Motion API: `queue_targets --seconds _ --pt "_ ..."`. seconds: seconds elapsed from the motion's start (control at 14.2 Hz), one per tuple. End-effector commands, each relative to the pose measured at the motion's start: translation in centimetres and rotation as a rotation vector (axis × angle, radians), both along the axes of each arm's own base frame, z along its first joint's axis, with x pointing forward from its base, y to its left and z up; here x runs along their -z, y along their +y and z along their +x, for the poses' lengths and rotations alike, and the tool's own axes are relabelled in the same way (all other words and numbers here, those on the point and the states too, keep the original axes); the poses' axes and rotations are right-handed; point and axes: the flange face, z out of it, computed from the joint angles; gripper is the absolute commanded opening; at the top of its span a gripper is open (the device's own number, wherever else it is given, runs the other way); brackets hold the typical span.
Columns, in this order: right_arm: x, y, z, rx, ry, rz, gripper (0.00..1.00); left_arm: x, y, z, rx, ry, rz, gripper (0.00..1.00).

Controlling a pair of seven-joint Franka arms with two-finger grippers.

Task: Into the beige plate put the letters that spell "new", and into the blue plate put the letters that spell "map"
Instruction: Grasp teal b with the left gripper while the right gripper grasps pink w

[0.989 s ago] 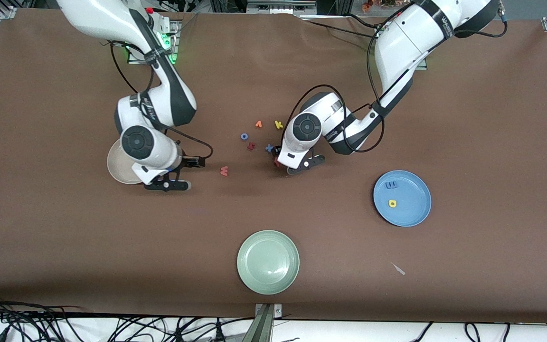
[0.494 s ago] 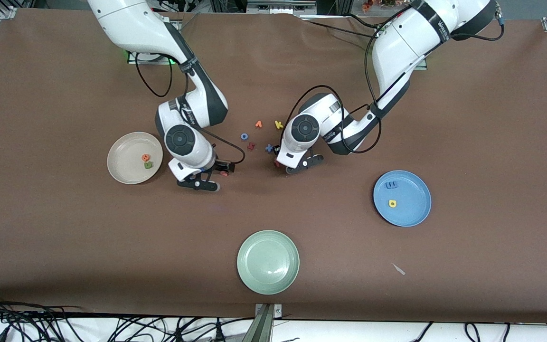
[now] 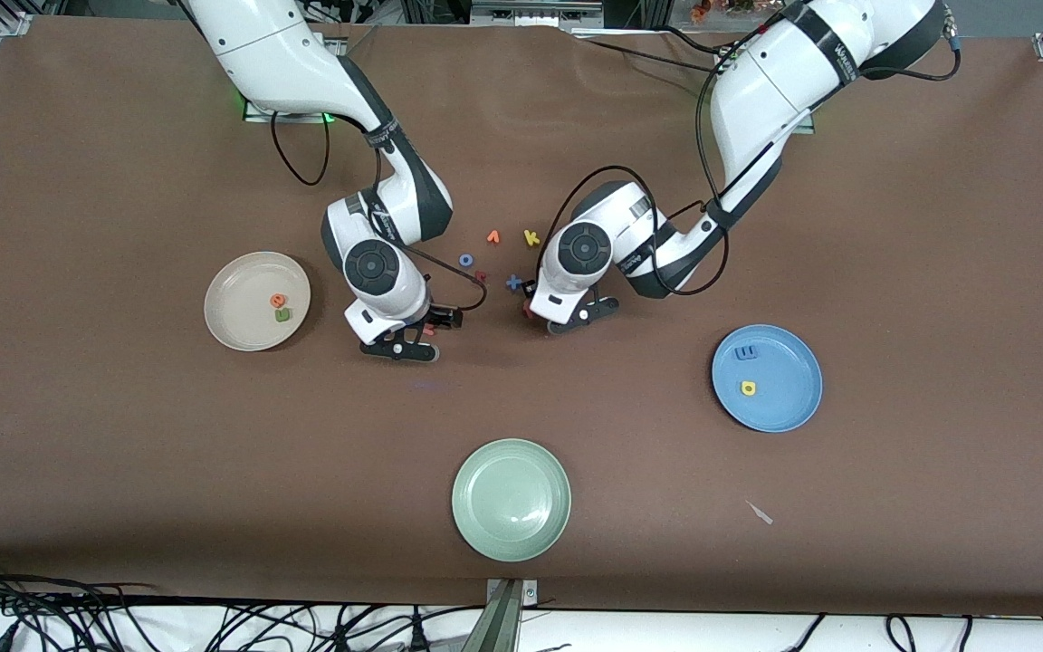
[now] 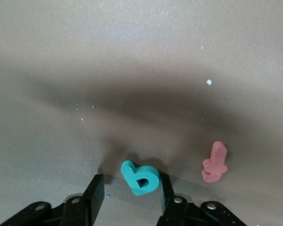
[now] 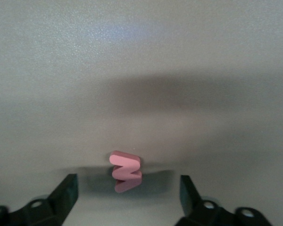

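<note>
Beige plate [image 3: 232, 290] toward the right arm's end holds green n [image 3: 282, 315] and orange e [image 3: 278, 300]; blue plate [image 3: 784, 407] toward the left arm's end holds blue m [image 3: 745, 352] and yellow a [image 3: 748, 388]. My right gripper [image 3: 408, 342] is low at mid-table, jaws wide apart either side of the salmon w [image 5: 126, 169]. My left gripper [image 3: 571, 319] is down beside it, jaws apart around the teal p [image 4: 140, 177], one finger touching, not clamped. Both letters look light, squashy foam, easily flicked away, so I'd centre them and pinch gently across the thickest part.

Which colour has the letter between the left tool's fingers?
Teal; the letter p shows best in the left wrist view.
</note>
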Motion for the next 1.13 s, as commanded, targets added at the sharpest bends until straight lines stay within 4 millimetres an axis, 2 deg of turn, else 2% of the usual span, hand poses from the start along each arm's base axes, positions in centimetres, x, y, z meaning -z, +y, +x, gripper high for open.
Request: queue_targets --seconds 0.0,0.14,0.21,0.35,0.42,0.56,0.71,0.85,0.92,1.06 --pt "0.2 0.3 0.1 -0.002 0.000 0.009 0.77 -0.1 -0.1 0.1 -0.003 -0.009 0.001 0.52" --pt "0.7 0.2 0.0 -0.002 0.004 0.005 0.59 -0.2 -0.1 0.5 -0.011 -0.025 -0.014 0.51" --pt "0.8 0.2 0.0 -0.002 0.006 0.004 0.53 -0.2 -0.3 0.4 -0.011 -0.030 -0.020 0.41" --pt "0.8 0.2 0.0 0.000 0.006 0.005 0.34 -0.2 -0.3 0.4 -0.011 -0.030 -0.020 0.09" --pt "0.8 0.2 0.0 0.001 0.006 0.005 0.22 -0.4 -0.3 0.5 -0.013 -0.034 -0.021 0.00" --pt "0.7 0.1 0.1 0.002 0.005 0.006 0.05 -0.8 0.1 0.9 -0.018 -0.035 -0.018 0.00" --pt "0.1 0.0 0.4 -0.007 0.002 0.008 0.00 -1.6 0.4 1.3 -0.022 -0.043 -0.015 0.00" --pt "-1.9 -0.9 1.0 -0.060 0.009 0.007 0.00 -3.5 1.1 1.8 -0.014 -0.053 0.008 0.00" --pt "-3.4 -2.9 1.6 -0.087 0.044 -0.014 0.00 -4.7 1.8 2.3 -0.007 -0.059 0.025 0.00" --pt "-6.3 -6.4 1.9 -0.176 0.121 -0.033 0.00 -7.5 4.6 4.1 0.044 -0.067 0.042 0.00"
